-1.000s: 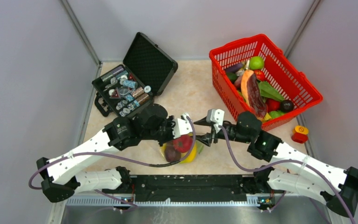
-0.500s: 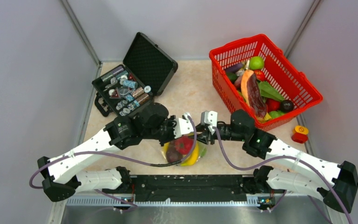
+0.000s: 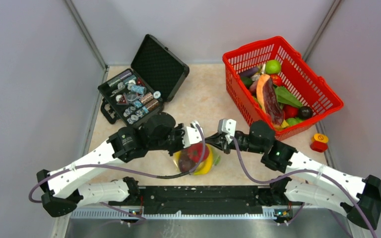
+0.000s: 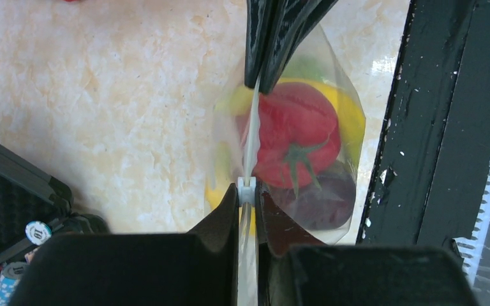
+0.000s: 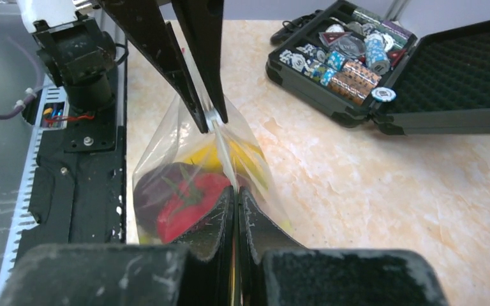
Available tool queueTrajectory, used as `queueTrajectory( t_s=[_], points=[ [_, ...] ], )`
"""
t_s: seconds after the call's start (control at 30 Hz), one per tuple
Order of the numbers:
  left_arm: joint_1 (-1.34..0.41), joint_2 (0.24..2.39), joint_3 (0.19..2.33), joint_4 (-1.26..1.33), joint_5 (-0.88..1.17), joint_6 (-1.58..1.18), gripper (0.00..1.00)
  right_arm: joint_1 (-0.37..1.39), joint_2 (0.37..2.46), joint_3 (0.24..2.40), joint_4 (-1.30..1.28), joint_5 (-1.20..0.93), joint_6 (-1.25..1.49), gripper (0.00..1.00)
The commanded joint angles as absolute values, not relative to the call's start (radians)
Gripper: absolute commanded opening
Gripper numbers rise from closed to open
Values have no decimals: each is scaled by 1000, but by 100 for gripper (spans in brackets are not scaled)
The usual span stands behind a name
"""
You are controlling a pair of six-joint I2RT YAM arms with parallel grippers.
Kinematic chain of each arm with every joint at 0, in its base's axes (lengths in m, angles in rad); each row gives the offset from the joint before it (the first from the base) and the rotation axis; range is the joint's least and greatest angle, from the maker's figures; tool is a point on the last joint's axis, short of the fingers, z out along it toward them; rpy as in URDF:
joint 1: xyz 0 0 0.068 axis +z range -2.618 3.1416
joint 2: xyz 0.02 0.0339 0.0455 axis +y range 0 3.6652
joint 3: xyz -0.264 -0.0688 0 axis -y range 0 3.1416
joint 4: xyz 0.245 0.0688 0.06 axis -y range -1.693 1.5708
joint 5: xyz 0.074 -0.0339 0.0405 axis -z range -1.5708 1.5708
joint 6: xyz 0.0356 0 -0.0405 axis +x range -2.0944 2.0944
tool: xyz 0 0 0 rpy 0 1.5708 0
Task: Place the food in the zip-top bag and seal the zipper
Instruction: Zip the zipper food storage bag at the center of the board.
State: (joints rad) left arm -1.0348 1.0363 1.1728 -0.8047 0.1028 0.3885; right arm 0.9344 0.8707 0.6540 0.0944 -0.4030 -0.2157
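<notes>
The clear zip-top bag [image 3: 196,159] hangs near the table's front edge, held up between my two grippers. Inside lies the food: a red tomato [image 4: 296,135], a dark purple piece [image 4: 322,204], yellow pieces [image 4: 351,121] and a bit of green. The whitish zipper [image 4: 251,137] runs taut from one gripper to the other. My left gripper [image 4: 247,191] is shut on the zipper, with a small white tab between its tips. My right gripper [image 5: 237,191] is shut on the zipper [image 5: 226,153] at the other end. In the top view the left gripper [image 3: 199,137] and right gripper [image 3: 212,142] face each other, close together.
A red mesh basket [image 3: 322,96] with more toy food stands at the back right. An open black case [image 3: 144,84] of chips and metal cylinders sits at the back left. A red and yellow button [image 3: 320,142] lies by the right wall. The black base rail [image 3: 203,193] runs just below the bag.
My right gripper has lowered slightly and shut on the bag's top edge. The left gripper has kept its hold and stayed at the same height.
</notes>
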Motion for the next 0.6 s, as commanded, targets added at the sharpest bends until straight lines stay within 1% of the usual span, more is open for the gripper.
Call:
queueTrajectory(
  t_s=[0.0,0.57],
  points=[
    [-1028,968,1138,-779,42,348,0,938,819,617,158,-308,-204,0],
    [-1020,891,1053,-812,-55,318,0,937,740,529,198,-218,-143,0]
  ],
)
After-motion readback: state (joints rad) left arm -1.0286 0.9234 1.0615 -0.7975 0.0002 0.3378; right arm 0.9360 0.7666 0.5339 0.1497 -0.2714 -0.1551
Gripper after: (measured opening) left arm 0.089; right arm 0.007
